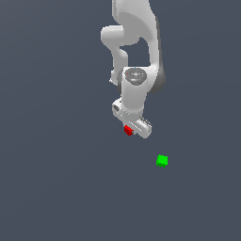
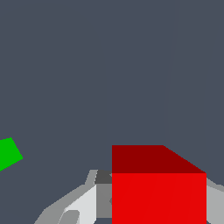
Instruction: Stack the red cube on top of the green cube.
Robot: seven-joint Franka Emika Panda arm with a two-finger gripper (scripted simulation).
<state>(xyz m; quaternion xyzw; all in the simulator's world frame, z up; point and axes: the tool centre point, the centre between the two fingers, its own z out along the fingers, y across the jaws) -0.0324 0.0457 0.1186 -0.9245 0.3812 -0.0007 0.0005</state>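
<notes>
Red fills the end effector (image 1: 131, 130): its fingers are closed on the red cube (image 1: 127, 130), apparently lifted off the grey counter (image 1: 56, 188). The green cube (image 1: 162, 161) lies apart at about four o'clock in the exterior view. A good carry centres above it, squares the edges, then lowers gently. One cube of each colour.

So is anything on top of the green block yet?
No. The green cube sits alone with its top bare. The red cube is apart from it, at the gripper; the gripper body hides only a little of it in the exterior view.
</notes>
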